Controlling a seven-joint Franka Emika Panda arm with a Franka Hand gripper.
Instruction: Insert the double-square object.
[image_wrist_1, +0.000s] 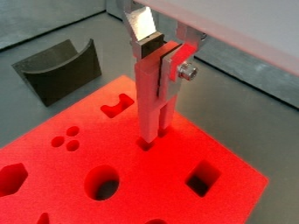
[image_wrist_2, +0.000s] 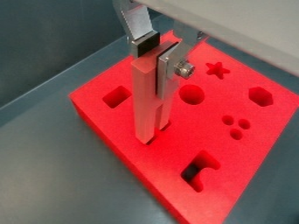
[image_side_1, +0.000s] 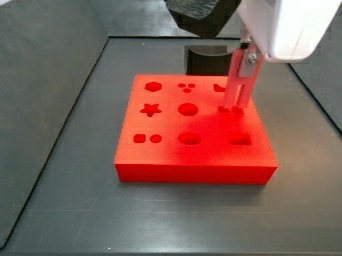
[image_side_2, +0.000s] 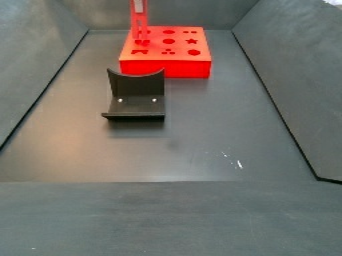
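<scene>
My gripper (image_wrist_1: 160, 59) is shut on the double-square object (image_wrist_1: 152, 101), a slim red peg held upright between the silver fingers. Both also show in a wrist view from the opposite side, gripper (image_wrist_2: 159, 57) and peg (image_wrist_2: 149, 101). The peg's lower end meets the top of the big red block (image_wrist_1: 152, 188) near the middle of one edge, among the shaped holes. I cannot tell whether it has entered a hole. In a side view the peg (image_side_1: 238, 85) stands over the block's (image_side_1: 171, 125) right half. In a far side view the peg (image_side_2: 136, 20) stands at the block's (image_side_2: 167, 66) left rear.
A dark curved holder (image_side_2: 134, 97) stands on the grey floor apart from the block; it also shows in a wrist view (image_wrist_1: 59, 74) and in a side view (image_side_1: 207, 57) behind the block. Sloped grey walls (image_side_2: 40, 90) enclose the floor.
</scene>
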